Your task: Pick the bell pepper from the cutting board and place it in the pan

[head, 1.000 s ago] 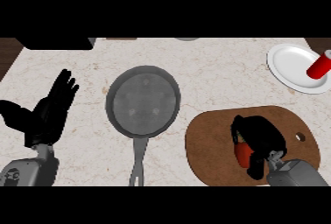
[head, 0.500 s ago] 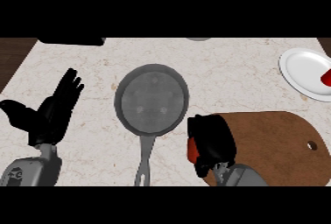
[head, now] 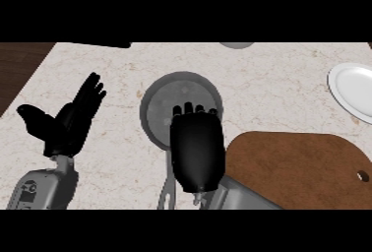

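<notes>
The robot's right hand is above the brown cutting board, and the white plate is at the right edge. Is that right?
Not quite. The head view shows the right hand above the grey pan, not the brown cutting board. The white plate is at the right edge.

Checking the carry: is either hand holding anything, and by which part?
Cannot be told for the right hand: its back faces up over the pan, hiding anything beneath. The left hand, open, holds nothing.
</notes>
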{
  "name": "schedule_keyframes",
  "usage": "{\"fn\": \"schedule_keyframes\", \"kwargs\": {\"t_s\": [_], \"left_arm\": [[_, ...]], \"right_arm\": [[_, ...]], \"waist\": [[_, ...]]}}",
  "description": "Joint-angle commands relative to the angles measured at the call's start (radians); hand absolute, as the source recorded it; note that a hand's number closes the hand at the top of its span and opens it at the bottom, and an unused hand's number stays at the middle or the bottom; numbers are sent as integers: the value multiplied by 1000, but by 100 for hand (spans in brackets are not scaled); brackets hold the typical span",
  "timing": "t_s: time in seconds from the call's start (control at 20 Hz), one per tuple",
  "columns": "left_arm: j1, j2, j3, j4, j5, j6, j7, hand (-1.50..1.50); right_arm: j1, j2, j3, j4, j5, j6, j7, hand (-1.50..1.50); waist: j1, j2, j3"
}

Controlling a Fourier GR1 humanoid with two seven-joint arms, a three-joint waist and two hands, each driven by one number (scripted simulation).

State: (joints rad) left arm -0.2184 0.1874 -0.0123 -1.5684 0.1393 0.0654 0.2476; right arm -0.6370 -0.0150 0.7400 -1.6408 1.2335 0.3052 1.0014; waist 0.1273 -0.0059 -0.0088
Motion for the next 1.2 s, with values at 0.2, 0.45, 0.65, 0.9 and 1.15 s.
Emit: {"fn": "schedule_keyframes", "kwargs": {"t_s": [0.2,0.45,0.65,0.9,1.15], "left_arm": [[-33,-10,-7,19,3,-6,5,0],[-45,-21,-13,40,-6,2,-2,0],[-47,-29,-16,42,-28,26,-6,0],[-35,-18,16,44,-6,18,-21,0],[0,-3,30,24,-15,25,-23,0]], "right_arm": [[-246,14,1,95,-43,-47,278,150],[-369,14,-61,196,-81,-98,354,150],[-454,14,-82,268,-116,-161,405,150],[-503,14,-80,345,-151,-239,443,150],[-506,14,-137,448,-153,-344,360,150]], "waist": [[29,6,1],[19,13,2],[3,12,4],[-28,12,5],[-63,12,7]]}}
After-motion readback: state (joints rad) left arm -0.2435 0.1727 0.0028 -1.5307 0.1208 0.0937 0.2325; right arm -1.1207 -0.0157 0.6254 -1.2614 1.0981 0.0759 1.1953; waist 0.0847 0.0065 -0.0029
